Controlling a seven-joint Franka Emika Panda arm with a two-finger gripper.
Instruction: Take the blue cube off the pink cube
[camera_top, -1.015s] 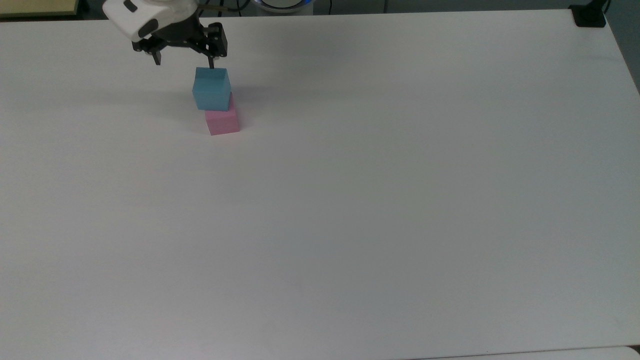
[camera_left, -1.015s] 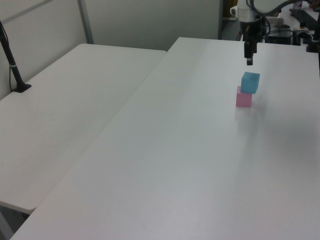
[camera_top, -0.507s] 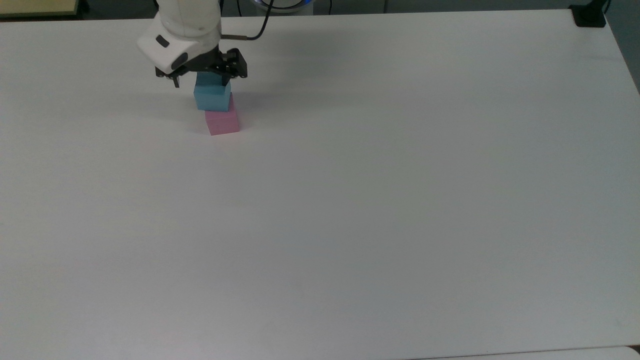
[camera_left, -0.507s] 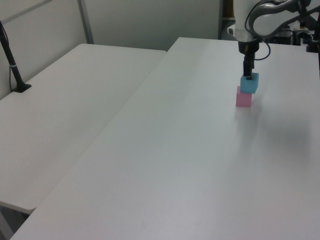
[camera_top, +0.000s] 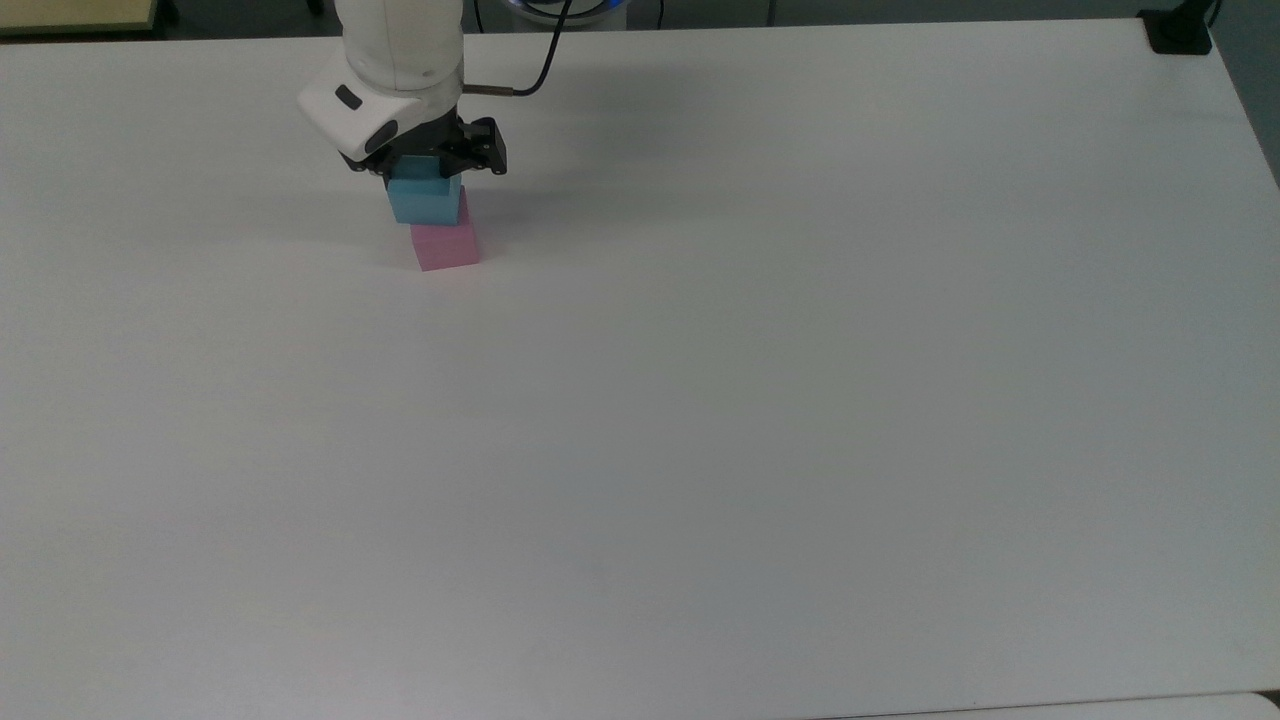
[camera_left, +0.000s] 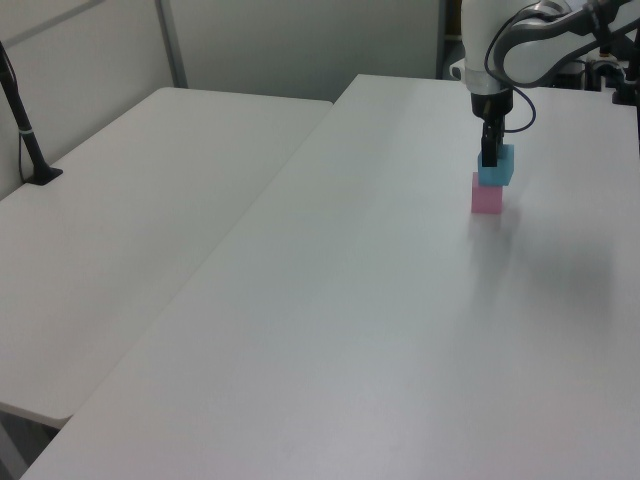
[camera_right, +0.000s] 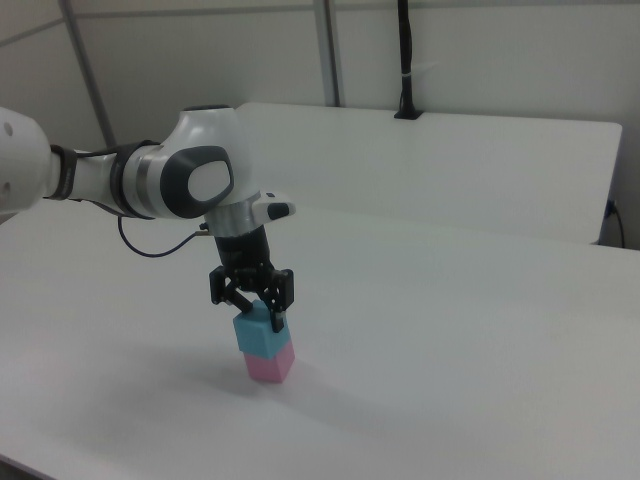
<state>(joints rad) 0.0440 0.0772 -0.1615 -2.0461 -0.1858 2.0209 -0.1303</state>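
Two cubes, stacked: the blue cube (camera_top: 425, 198) sits on top of the pink cube (camera_top: 445, 246), touching it and not squarely aligned. In the top view the blue one sits offset up and toward the top view's left of the pink one.

Landmark = pink cube. It rests directly on the white table (camera_top: 760, 400), in the far-left part of it as the top view shows it.

The hand (camera_top: 425, 172) is directly above the pink cube, down at the level of the blue cube. Right view: the hand (camera_right: 253, 307) has its black fingers (camera_right: 277, 316) spread apart, straddling the top of the blue cube (camera_right: 264, 335), one on each side. Contact with the cube faces can't be confirmed, so read it as apart, not clamped.

Left view: the hand (camera_left: 489, 160) comes down vertically onto the blue cube (camera_left: 496, 167), pink cube (camera_left: 487, 197) right under it.

The white arm (camera_right: 150, 180) reaches in from the right view's left of the pink cube (camera_right: 269, 366), with a black cable (camera_right: 160, 250) looping under it.

Beyond the pink cube in the right view is a second white table (camera_right: 480, 170) with a black post (camera_right: 405, 60) at its far edge.
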